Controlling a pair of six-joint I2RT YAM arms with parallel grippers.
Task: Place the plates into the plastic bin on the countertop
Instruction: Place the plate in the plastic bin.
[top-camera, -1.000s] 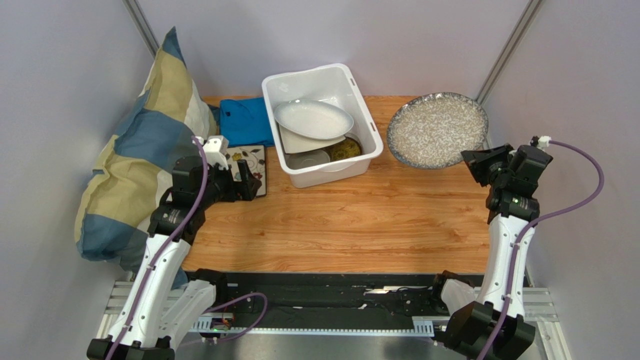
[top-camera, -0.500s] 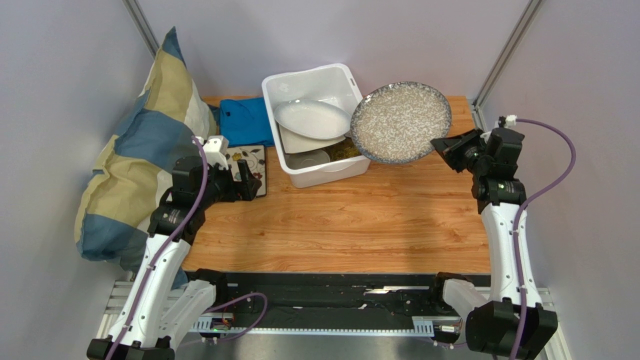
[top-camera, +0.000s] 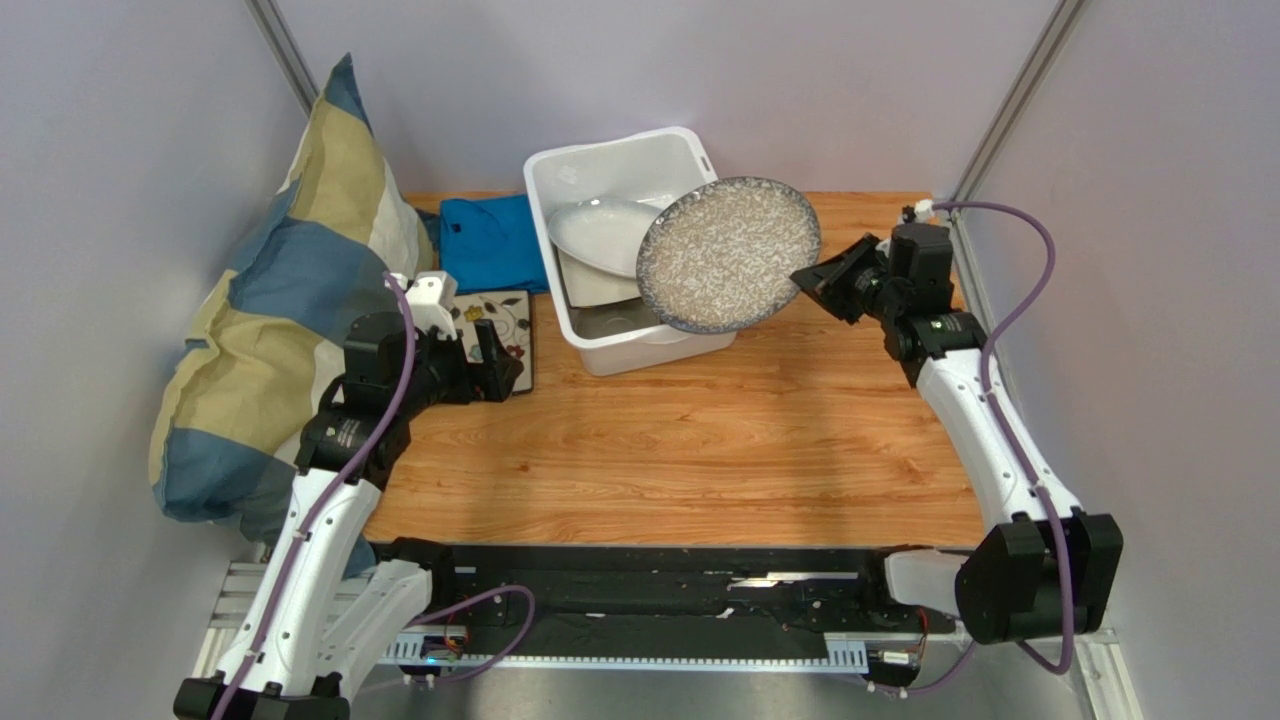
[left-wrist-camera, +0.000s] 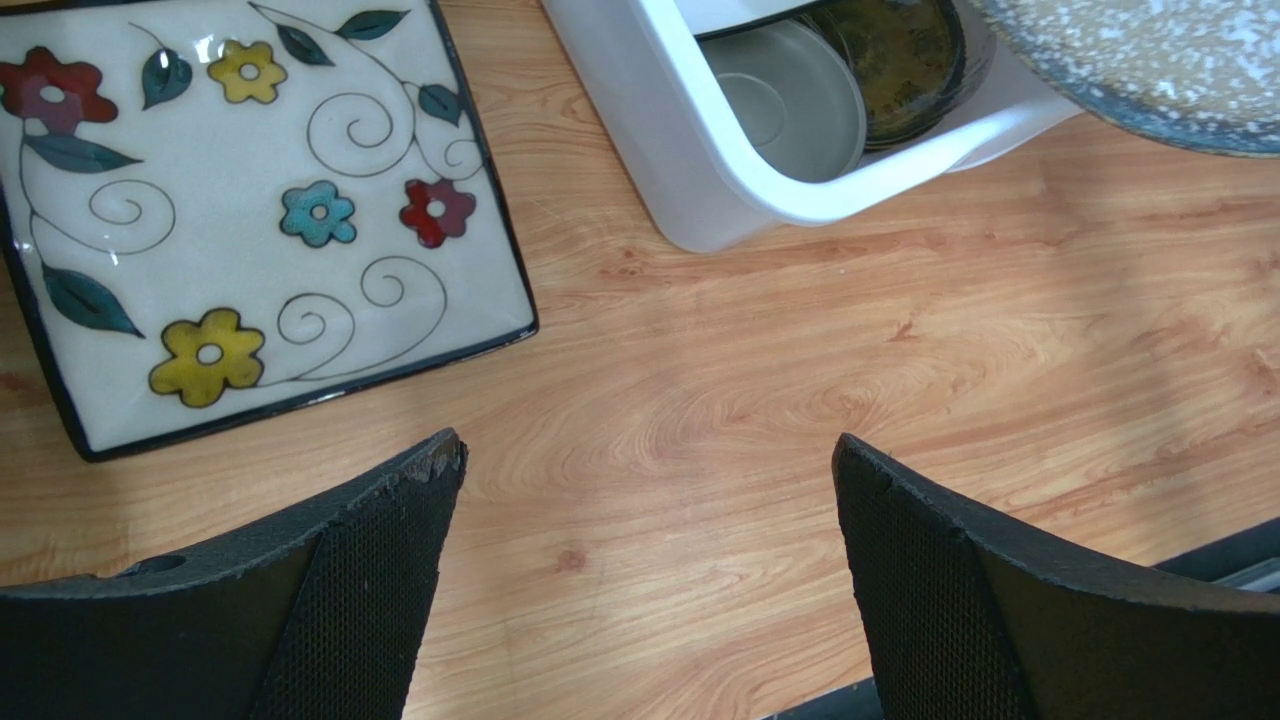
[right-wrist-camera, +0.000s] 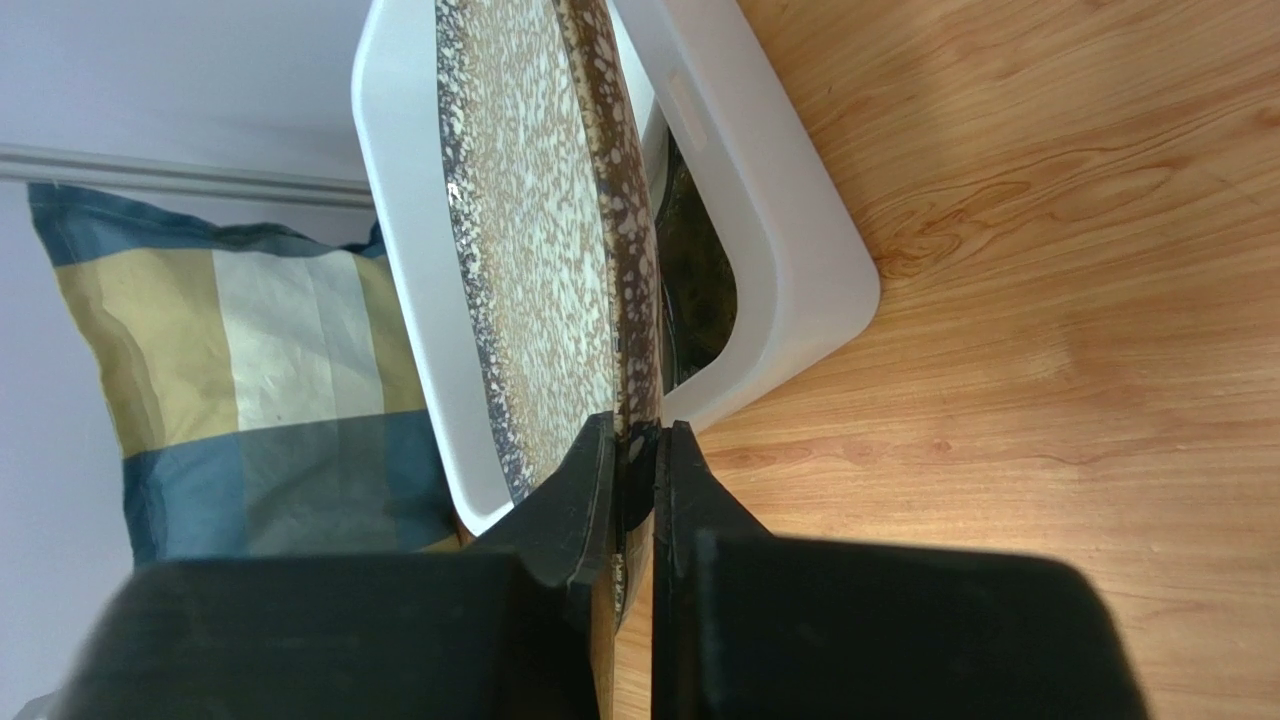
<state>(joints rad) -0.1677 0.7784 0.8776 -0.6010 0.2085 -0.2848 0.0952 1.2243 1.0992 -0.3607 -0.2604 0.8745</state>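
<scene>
I see the grey-speckled round plate (top-camera: 729, 255) off the desk (top-camera: 721, 435), tilted, over the right wall and near right corner of the white bin (top-camera: 601, 153). My right hand (top-camera: 804, 281) has it by the right rim. In the right wrist view the fingers (right-wrist-camera: 579, 495) are pinched nearly together on that rim, with the plate edge-on.

The bin stands at the far edge of the desk, left of middle. Inside it are a white oval platter (top-camera: 613, 233), a small grey round plate (left-wrist-camera: 789, 98) and a dark round plate (left-wrist-camera: 902, 53).

The floral square plate (left-wrist-camera: 256, 210) lies flat near the left edge of the desk. My left hand (left-wrist-camera: 646, 480) hovers just beside it, jaws spread wide and holding nothing.

A blue cloth (top-camera: 489, 240) sits at the far left corner. A checked pillow (top-camera: 286, 300) leans at the left edge.
</scene>
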